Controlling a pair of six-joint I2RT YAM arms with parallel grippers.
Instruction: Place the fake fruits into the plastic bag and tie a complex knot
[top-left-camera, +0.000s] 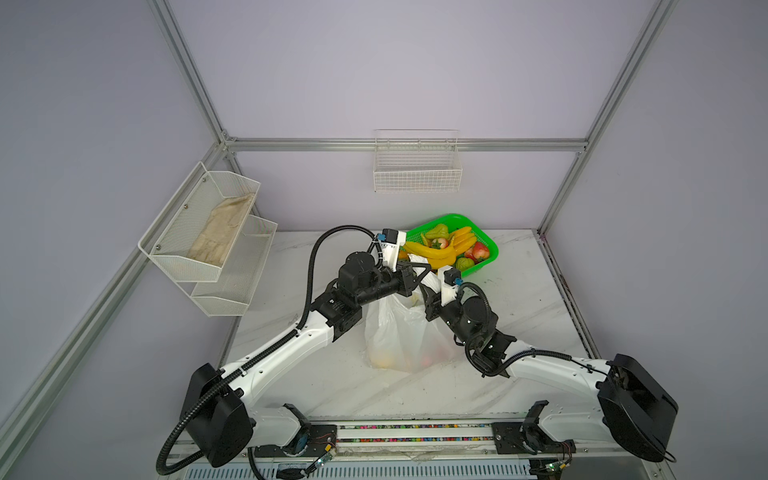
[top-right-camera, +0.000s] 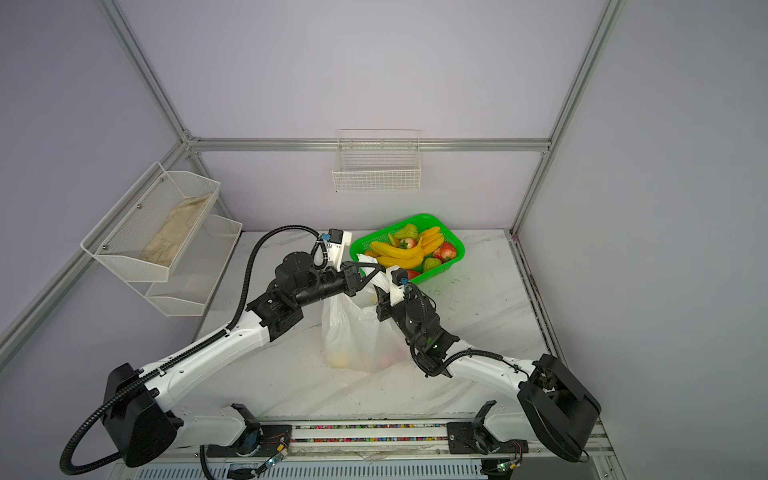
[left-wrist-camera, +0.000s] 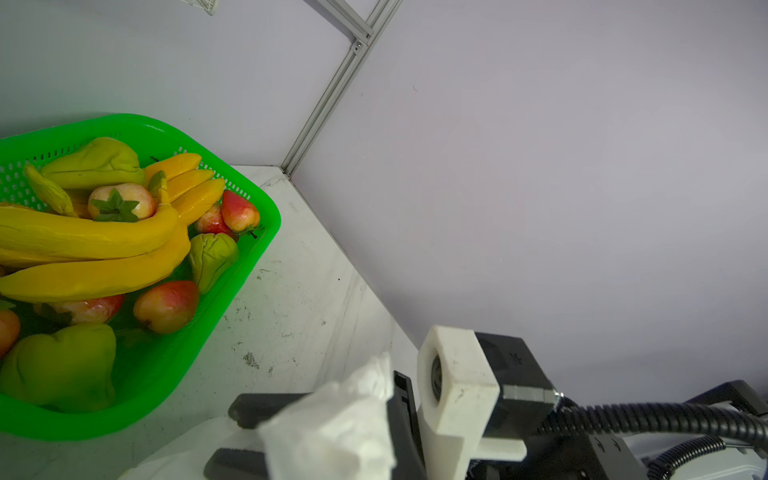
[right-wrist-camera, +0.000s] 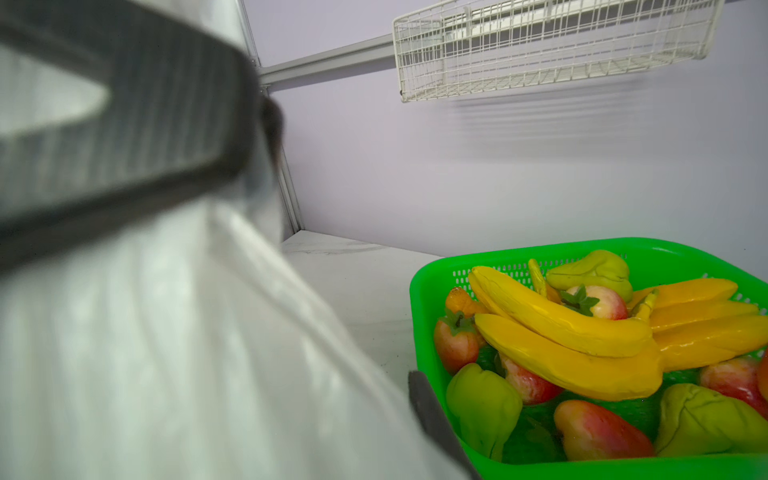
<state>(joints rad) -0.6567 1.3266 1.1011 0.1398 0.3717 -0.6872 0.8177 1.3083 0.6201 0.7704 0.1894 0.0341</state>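
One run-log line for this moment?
left gripper: shut on plastic bag | right gripper: at bag, grip unclear | fake fruits: some bagged

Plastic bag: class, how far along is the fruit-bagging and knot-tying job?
Done: some fake fruits show through the thin white plastic bag. In hand: the left gripper is shut on the bag's top; the right gripper is at it too. Left: yellow bananas and other fruits lie in the bright green mesh basket; no knot shows.

Bag (top-left-camera: 399, 332) at table (top-left-camera: 519, 299) centre, basket (top-left-camera: 454, 216) w/ fruits (top-left-camera: 432, 251) just behind-rt
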